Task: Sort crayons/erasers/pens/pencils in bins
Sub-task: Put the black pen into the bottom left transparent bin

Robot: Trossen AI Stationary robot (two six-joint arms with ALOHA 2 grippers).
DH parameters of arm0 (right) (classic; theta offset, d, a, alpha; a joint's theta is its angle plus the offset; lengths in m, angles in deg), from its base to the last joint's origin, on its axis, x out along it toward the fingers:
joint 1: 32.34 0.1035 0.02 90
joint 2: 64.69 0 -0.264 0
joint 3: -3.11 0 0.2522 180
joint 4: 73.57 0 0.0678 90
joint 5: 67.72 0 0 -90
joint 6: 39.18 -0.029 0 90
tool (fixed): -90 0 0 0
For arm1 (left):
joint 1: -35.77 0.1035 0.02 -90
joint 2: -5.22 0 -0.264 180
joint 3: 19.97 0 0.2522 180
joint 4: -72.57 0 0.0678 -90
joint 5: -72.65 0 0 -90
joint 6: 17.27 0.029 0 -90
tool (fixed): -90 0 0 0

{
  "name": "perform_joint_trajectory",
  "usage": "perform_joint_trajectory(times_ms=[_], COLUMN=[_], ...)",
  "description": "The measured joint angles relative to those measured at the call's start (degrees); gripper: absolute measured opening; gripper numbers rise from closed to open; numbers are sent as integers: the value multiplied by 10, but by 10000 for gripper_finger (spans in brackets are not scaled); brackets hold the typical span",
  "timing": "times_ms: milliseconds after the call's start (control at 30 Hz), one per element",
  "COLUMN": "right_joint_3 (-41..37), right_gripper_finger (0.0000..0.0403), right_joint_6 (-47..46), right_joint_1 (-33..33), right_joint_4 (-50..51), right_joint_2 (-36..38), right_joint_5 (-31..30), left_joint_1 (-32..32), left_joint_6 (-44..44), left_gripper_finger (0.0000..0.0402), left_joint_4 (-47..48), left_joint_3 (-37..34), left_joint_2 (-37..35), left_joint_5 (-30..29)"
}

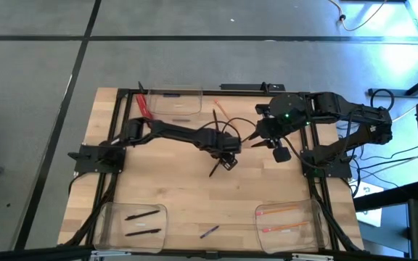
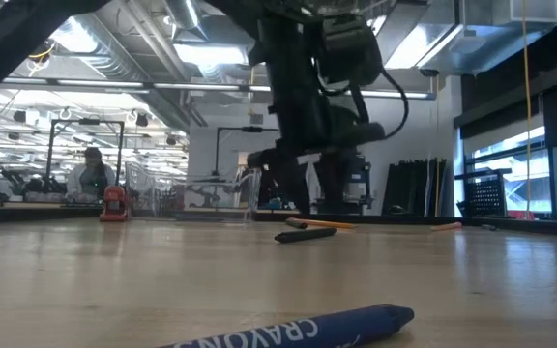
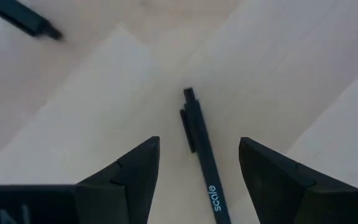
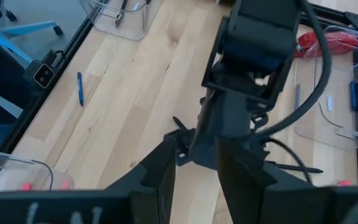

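My left gripper (image 3: 199, 149) is open and points down over the middle of the table (image 1: 227, 161). Its two fingers stand on either side of a black pen (image 3: 199, 146) without touching it. This pen lies flat on the wood (image 1: 215, 171) (image 2: 303, 235). A second black pen (image 3: 23, 18) lies farther off. My right gripper (image 4: 194, 180) hangs open high above the table's right half (image 1: 258, 138), nothing between its fingers. A blue crayon (image 2: 327, 329) (image 1: 209, 232) lies near the front edge. An orange pencil (image 1: 220, 109) and a pen (image 1: 215, 119) lie at the far middle.
Three clear bins stand on the table. The far one (image 1: 173, 101) holds a bluish stick, the near left one (image 1: 133, 223) holds two black pens, and the near right one (image 1: 289, 221) holds pencils. A black frame (image 1: 122, 130) borders the table.
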Motion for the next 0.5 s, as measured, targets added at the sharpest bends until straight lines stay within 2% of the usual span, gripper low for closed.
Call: perform_joint_trajectory(times_ms=[200, 500], right_joint_3=[0, 0], right_gripper_finger=[115, 115], right_joint_6=[0, 0], right_joint_1=[0, 0], right_joint_4=[0, 0], right_joint_2=[0, 0], right_joint_5=[0, 0], left_joint_1=[-3, -4], left_joint_6=[0, 0], left_gripper_finger=[211, 211], left_joint_4=[-6, -19], left_joint_3=[0, 0], left_joint_2=[20, 32], left_joint_5=[18, 0])
